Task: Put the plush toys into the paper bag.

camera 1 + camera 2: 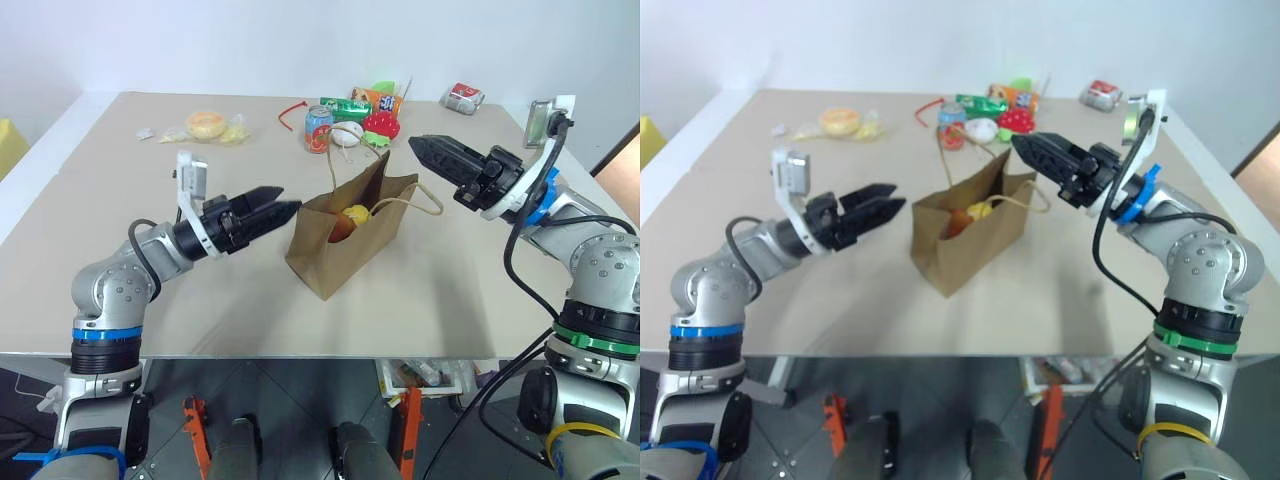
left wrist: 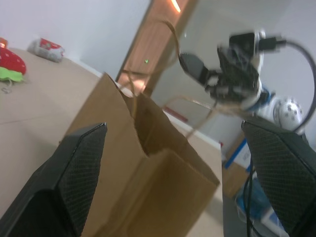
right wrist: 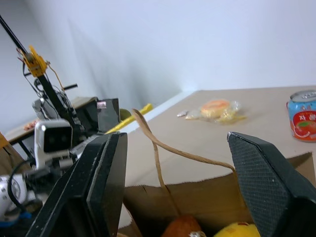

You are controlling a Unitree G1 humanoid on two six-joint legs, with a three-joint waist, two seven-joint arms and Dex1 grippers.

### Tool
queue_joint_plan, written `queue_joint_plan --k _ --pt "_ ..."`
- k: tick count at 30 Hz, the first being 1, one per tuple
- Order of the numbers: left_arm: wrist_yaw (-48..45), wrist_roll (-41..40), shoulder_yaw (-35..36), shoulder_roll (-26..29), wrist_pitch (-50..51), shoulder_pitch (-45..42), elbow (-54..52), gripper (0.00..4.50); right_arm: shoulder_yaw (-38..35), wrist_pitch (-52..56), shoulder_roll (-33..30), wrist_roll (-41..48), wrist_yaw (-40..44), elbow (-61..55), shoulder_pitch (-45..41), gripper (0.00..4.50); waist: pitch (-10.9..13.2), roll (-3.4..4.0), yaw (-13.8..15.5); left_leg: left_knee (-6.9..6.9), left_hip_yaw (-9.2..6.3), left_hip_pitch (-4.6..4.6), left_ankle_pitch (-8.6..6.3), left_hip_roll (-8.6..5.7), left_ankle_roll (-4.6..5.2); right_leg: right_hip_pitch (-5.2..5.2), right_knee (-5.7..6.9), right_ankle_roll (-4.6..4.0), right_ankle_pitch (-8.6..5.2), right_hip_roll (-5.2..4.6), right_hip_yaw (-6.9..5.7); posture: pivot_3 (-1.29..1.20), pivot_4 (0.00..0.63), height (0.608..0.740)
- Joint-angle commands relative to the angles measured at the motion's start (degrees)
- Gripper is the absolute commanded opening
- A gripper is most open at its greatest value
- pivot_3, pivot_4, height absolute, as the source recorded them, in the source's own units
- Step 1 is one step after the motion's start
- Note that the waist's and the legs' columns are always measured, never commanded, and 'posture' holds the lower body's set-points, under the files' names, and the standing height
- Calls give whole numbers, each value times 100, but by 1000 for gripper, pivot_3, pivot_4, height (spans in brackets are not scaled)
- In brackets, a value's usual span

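paper bag (image 1: pixel 340 245) at table centre holds both plush toys (image 1: pixel 350 220); left gripper (image 1: pixel 285 208) at nine o'clock and right gripper (image 1: pixel 418 148) at two o'clock gape wide, empty, likely just released.

Robot lab: bare white walls, large beige test table (image 1: pixel 120 290), camera rig on stand (image 3: pixel 49 140) beyond right pincer (image 3: pixel 173 192).

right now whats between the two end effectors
The paper bag, standing open with the plush toys inside, sits between the left end effector and right end effector, in the left eye view.

Beige table (image 1: pixel 120 260), paper bag (image 1: pixel 340 245), soda can (image 1: pixel 318 129), strawberry plush (image 1: pixel 381 124), wrapped bun (image 1: pixel 206 125)
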Motion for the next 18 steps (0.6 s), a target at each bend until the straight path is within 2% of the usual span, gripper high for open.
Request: queue_joint_plan --k 1,5,9,11,12,14,15,17,18 --pt "-438 507 -243 216 -554 118 -119 4500 -612 -112 -157 645 -215 -208 -340 3505 1 1 1 0 1 0 0 0 1 0 0 -4 -1 0 1 0 150 740" --pt "-859 706 -341 485 -734 251 -127 4500 -762 100 -680 927 111 -543 -50 3505 1 1 9 -1 1 -1 0 1 1 0 0 -10 -6 -1 -2 0 150 740" --pt "-1352 740 -321 918 -753 501 -313 4500 -769 577 -1788 926 1028 -1571 1342 3505 -1 -3 42 -11 -1 -3 -2 -2 4 1 0 -27 -17 -7 -6 0 150 740" --pt "-1483 798 -356 1086 -786 632 -450 4500 -893 676 -2132 933 1320 -1887 1985 3505 -1 -2 33 -14 -1 -2 -15 -1 3 3 0 -44 -28 -10 -9 0 150 740" --pt "-1547 809 -375 1157 -810 691 -517 4500 -933 724 -2238 927 1415 -2009 2227 3275 1 2 13 -14 0 -2 -16 -2 3 2 0 -44 -28 -10 -9 0 150 740" --pt "-1659 809 -399 1267 -780 797 -663 4500 -959 743 -2390 817 1689 -2291 2729 2414 0 1 12 -17 -2 1 -17 -1 3 2 1 -21 -37 -9 -11 0 150 740" --pt "-1701 839 -414 1318 -811 854 -731 4500 -960 719 -2408 831 1742 -2355 2951 2414 1 2 3 -16 -2 1 -18 -1 3 4 1 -18 -40 -9 -12 0 150 740" --pt "-1709 914 -416 1369 -918 921 -796 4500 -907 570 -2389 785 1855 -2456 3302 1370 0 0 6 -8 -4 7 -18 0 3 10 1 -18 -44 -9 -13 0 150 740" --pt "-1681 943 -397 1374 -962 942 -813 4500 -862 508 -2359 784 1880 -2508 3432 1189 0 1 7 -7 -4 9 -18 0 3 11 1 -18 -44 -9 -13 0 150 740"
